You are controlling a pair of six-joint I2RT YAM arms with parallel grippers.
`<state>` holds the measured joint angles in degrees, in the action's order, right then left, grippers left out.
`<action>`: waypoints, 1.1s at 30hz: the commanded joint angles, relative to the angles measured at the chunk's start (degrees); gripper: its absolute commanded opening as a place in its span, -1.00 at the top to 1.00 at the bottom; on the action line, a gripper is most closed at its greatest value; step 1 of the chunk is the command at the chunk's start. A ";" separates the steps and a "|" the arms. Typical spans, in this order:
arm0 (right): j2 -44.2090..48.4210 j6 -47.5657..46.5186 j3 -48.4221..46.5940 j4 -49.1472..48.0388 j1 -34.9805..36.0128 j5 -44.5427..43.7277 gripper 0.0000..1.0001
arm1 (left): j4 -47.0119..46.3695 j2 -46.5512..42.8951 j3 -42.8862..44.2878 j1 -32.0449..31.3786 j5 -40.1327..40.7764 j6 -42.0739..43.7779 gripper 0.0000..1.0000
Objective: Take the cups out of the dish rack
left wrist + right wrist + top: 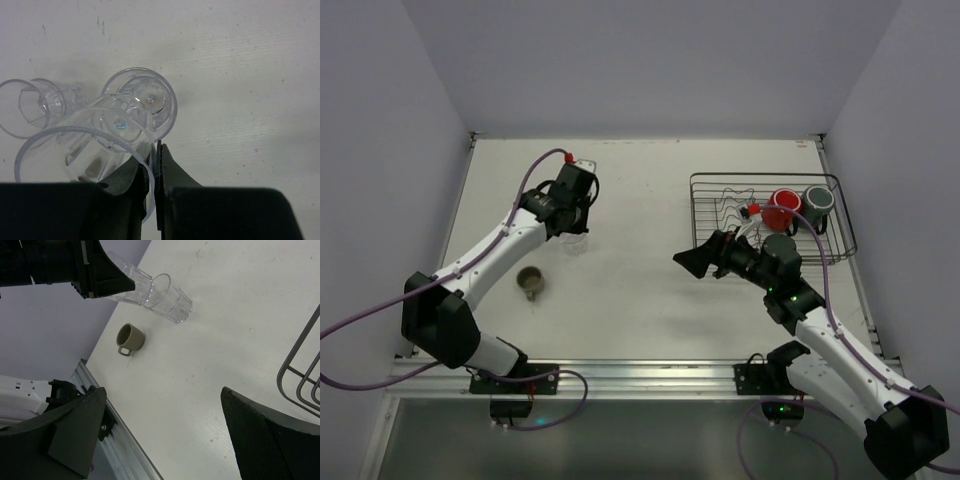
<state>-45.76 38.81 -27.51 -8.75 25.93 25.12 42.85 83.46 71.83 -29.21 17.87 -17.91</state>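
Cups:
- Three clear tumblers, faceted bases, grouped on the left-centre of the tabletop [650, 300].
- The held tumbler [85, 150] is tilted, its mouth toward the wrist camera.
- The second tumbler [145, 100] lies just beyond it and overlaps it in view. Cannot tell whether they touch.
- The third tumbler [42, 107] is off to the side.
- Olive-tan mug [530, 283], with a handle, stands mouth up on the tabletop, nearer the arm bases than the tumblers and apart from them.
- Red cup [782, 208] and dark grey cup [817, 203] sit side by side in the right part of the dish rack [692, 200].
- The rack is a black wire basket with wavy dividers, at the far right of the tabletop.

Hands:
- Left hand [154, 165]: fingers pinched together on the rim of the held tumbler, one inside the wall and one outside.
- Right hand [163, 392]: fingers spread wide with nothing between them. It hangs over bare tabletop just left of the rack's near corner, facing the tumblers and mug.

Surface and room:
- The tabletop is off-white and matte, with fine dark specks and a faint grain.
- Pale grey-lavender walls [650, 60] close in the left, far and right sides.
- A metal rail [650, 375] runs along the near edge and carries both arm bases.
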 commanded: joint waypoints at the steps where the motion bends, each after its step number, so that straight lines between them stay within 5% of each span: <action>1: -0.39 -1.72 0.44 -0.47 0.00 -0.43 -0.98 | -1.28 0.65 3.22 0.47 -1.78 3.14 1.00; 18: -1.09 -1.72 0.88 -1.00 0.08 -0.78 -0.98 | -2.07 8.64 3.84 1.17 -5.12 4.64 0.92; 29: -0.65 -5.23 -3.51 8.39 0.08 -7.98 -0.98 | -2.42 8.04 4.80 1.88 -4.95 4.64 -0.45; 33: -1.00 -8.21 -6.76 14.28 -0.70 -18.93 -0.98 | -2.59 3.92 6.65 1.88 -4.25 4.20 -0.75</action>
<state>-46.63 34.13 -29.93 1.21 25.89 15.92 41.17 92.60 74.63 -27.75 13.78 -15.25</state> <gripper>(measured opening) 0.990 0.859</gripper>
